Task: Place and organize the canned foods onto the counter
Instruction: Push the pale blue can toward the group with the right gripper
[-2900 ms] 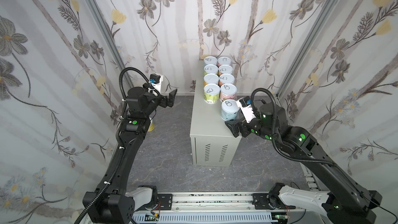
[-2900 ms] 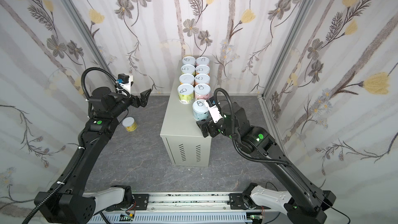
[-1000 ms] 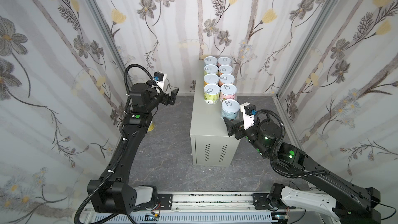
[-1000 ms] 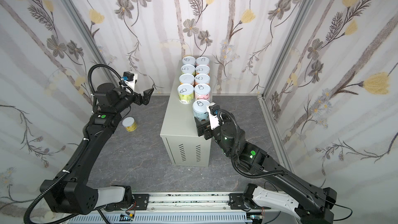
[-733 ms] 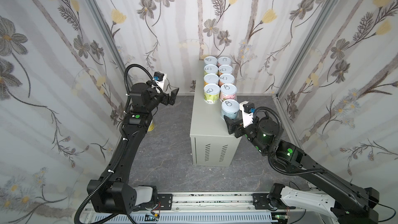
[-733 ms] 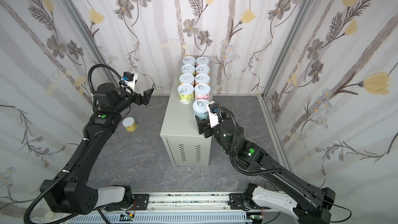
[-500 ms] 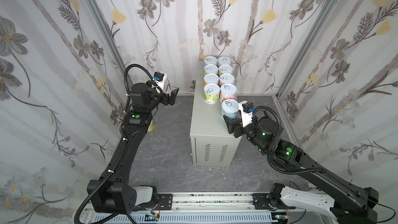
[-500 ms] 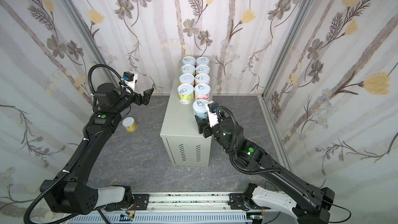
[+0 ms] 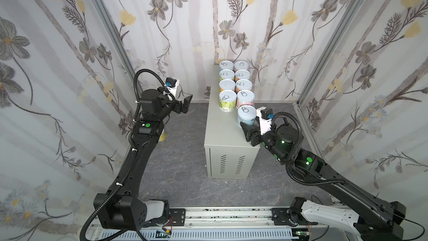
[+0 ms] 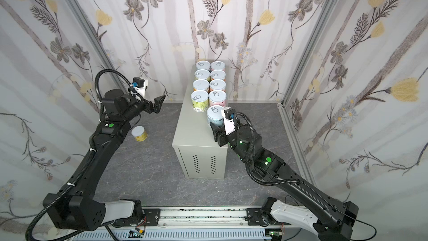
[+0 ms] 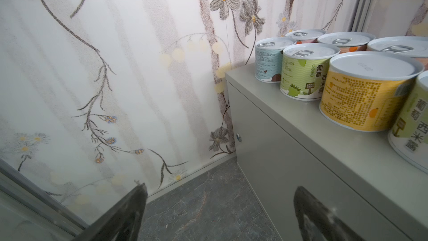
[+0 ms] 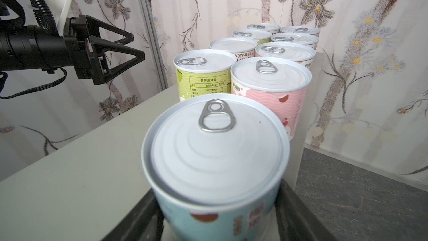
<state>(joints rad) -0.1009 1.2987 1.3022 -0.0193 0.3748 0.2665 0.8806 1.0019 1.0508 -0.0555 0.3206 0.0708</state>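
The right gripper point(image 9: 250, 125) squeezes the blue can point(image 9: 247, 113), which stands on the counter point(image 9: 222, 135) at the near end of the right row. It looks hard, smooth and a bit heavy, so hold its round sides. The left gripper point(image 9: 187, 103) hangs wide open, empty.

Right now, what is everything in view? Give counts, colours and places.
walls: three, floral wallpaper
floor: dark grey, marbled
counter: one, grey-beige, by the back wall
cans in rows: eight, pastel labels, two columns of four, counter's far end
pale blue can: one, on the counter, in front of the right column
yellow can: one, on the floor left of the counter
left tool: one, black, open, left of the counter
right tool: one, black, shut on the pale blue can
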